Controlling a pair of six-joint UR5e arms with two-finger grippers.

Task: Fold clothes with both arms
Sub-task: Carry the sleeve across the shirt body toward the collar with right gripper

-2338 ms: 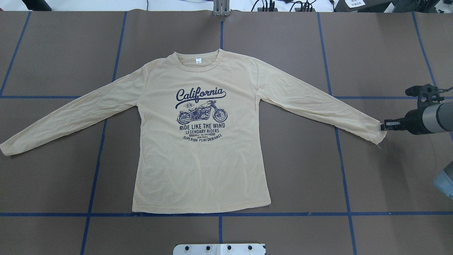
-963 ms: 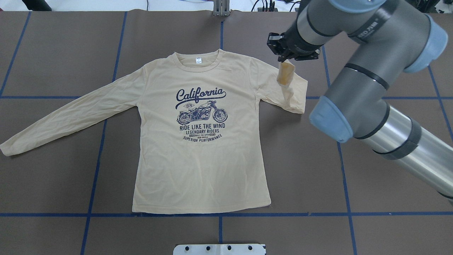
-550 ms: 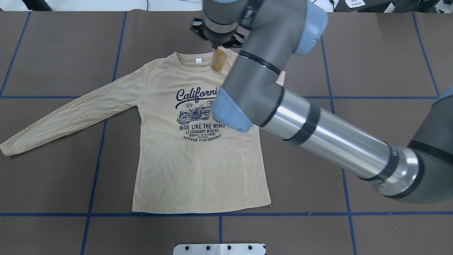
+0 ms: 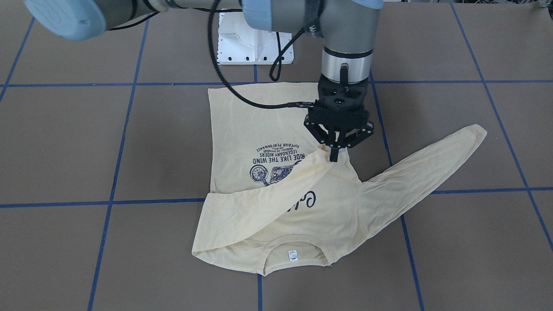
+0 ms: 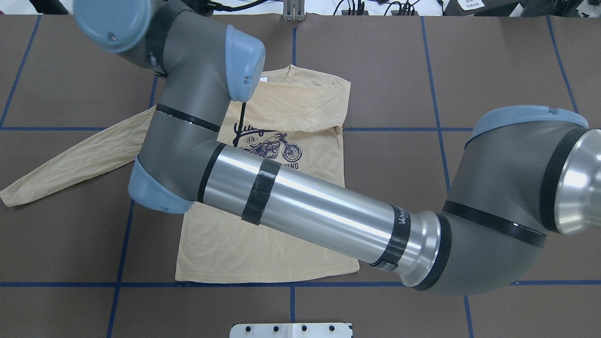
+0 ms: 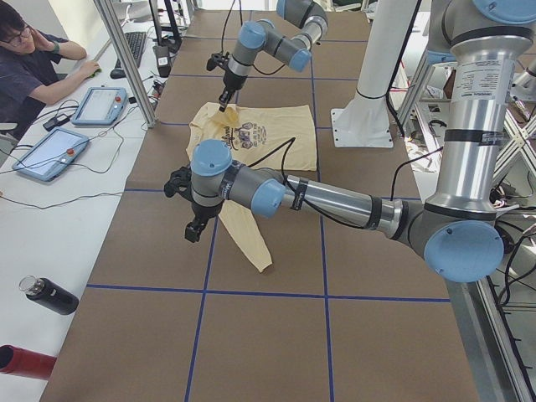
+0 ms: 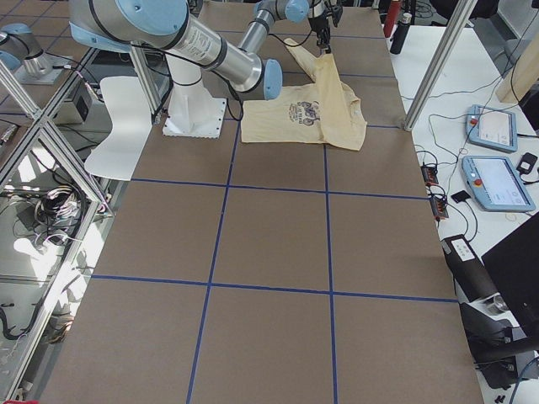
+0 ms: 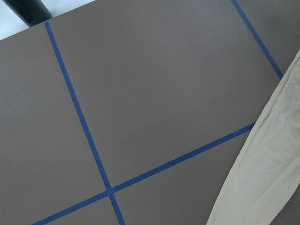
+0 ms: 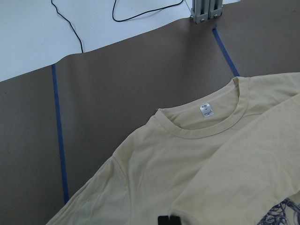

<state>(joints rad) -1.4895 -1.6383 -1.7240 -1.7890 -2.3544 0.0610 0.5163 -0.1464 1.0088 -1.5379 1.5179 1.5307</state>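
Exterior front-facing view: the T-shirt (image 4: 259, 125) lies print-up on the table (image 4: 65, 151). Its right sleeve (image 4: 268, 196) is folded across the chest, cuff pinched in the closed right gripper (image 4: 333, 156). Releasing it looks next, then folding the outstretched left sleeve (image 4: 423, 168). Upside-down lettering (image 4: 276, 152) reads "RIDE LIKE THE WIND", "LEGENDARY RIDERS". Whether the left gripper (image 6: 193, 230) is open cannot be told.

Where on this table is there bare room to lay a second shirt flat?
Wide bare table lies at the robot's right end, past the shirt's folded side, crossed by blue tape lines. A narrower strip runs between collar and operators' edge. Crowded: the chest, where the right pincer holds the right sleeve, and beside the outstretched left sleeve.
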